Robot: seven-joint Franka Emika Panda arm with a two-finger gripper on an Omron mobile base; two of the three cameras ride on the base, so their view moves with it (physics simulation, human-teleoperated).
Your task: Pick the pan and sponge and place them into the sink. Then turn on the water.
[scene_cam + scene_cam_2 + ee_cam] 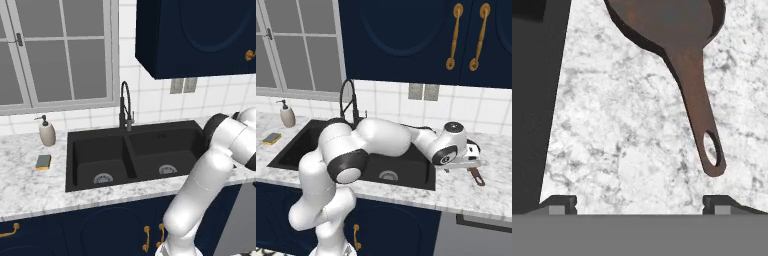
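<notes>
We see the gripper (640, 202) spread wide and empty above the marble desk (622, 150) right of the sink (130, 152), the pan (677, 30) lying ahead with its handle toward us, and the sponge (43, 161) left of the sink.

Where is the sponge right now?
The sponge lies on the marble counter to the left of the sink, just in front of the soap bottle. In the right base view it sits at the far left edge.
</notes>
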